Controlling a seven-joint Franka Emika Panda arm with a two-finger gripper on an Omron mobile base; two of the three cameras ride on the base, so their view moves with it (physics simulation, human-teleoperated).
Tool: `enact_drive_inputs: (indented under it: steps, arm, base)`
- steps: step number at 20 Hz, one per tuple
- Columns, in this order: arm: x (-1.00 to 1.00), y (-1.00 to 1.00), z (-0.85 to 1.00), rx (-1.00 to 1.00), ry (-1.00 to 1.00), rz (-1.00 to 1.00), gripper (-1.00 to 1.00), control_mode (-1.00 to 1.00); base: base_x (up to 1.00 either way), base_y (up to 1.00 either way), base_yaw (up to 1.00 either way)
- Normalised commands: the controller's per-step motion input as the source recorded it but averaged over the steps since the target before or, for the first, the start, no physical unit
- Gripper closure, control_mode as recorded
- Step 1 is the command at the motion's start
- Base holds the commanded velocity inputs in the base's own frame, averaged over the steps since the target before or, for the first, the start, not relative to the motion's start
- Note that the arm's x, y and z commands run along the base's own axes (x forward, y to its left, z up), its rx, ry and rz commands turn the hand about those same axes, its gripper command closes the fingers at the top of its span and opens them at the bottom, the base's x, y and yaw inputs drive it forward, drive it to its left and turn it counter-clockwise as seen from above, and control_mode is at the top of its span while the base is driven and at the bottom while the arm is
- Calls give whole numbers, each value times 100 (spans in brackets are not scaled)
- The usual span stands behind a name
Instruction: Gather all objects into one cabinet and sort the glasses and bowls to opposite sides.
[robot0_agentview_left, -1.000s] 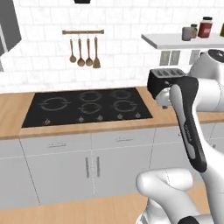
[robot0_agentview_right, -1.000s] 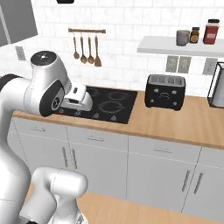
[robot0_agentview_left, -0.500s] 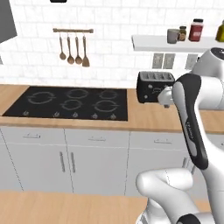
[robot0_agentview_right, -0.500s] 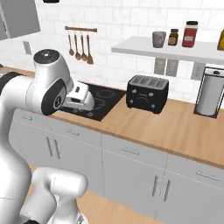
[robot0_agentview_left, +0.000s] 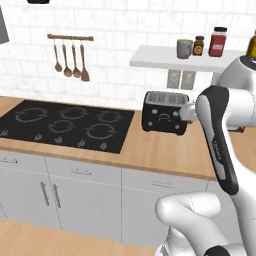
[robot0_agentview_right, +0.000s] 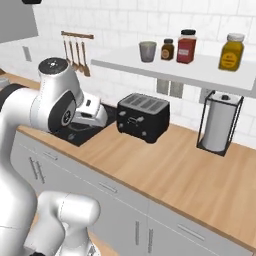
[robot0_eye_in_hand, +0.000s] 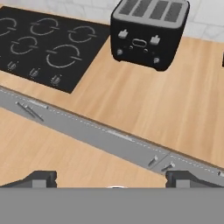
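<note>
My gripper (robot0_eye_in_hand: 113, 180) is open, its two dark fingertips (robot0_eye_in_hand: 40, 178) set wide apart with nothing between them. It hangs in front of the wooden counter (robot0_eye_in_hand: 144, 103), looking down at the counter's front edge between the hob and the toaster. The hand (robot0_agentview_right: 93, 113) sits just left of the toaster in the right base view. A small grey cup (robot0_agentview_left: 184, 48) (robot0_agentview_right: 147, 51) stands on the white wall shelf (robot0_agentview_right: 165, 67); I cannot tell if it has a handle. The orange mug, the black round vessel and the cabinet's bar handle are out of view. A flat grey panel (robot0_agentview_right: 17, 20) shows at the upper left.
A black toaster (robot0_eye_in_hand: 148, 33) (robot0_agentview_left: 165, 112) stands at the back of the counter beside the black hob (robot0_agentview_left: 65, 122). Jars (robot0_agentview_right: 188, 46) line the shelf. A paper towel holder (robot0_agentview_right: 219, 125) stands to the right. Utensils (robot0_agentview_left: 70, 60) hang on the wall. Grey drawer fronts (robot0_agentview_left: 75, 172) lie below.
The whole picture has slid left, so the base has driven to the right. Toaster and shelf now sit near the middle and the paper towel holder has come into view. The arm keeps its pose.
</note>
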Motion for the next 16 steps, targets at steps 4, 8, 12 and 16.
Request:
enact_drive_inputs:
  steps: [4, 8, 12, 16]
  arm:
    - [0, 0, 0, 0, 0, 0, -100, 100]
    - [0, 0, 0, 0, 0, 0, -100, 100]
    - [0, 0, 0, 0, 0, 0, -100, 100]
    - [0, 0, 0, 0, 0, 0, -100, 100]
  base:
    - [10, -61, 14]
    - [-4, -14, 0]
    - [0, 0, 0]
    - [0, 0, 0]
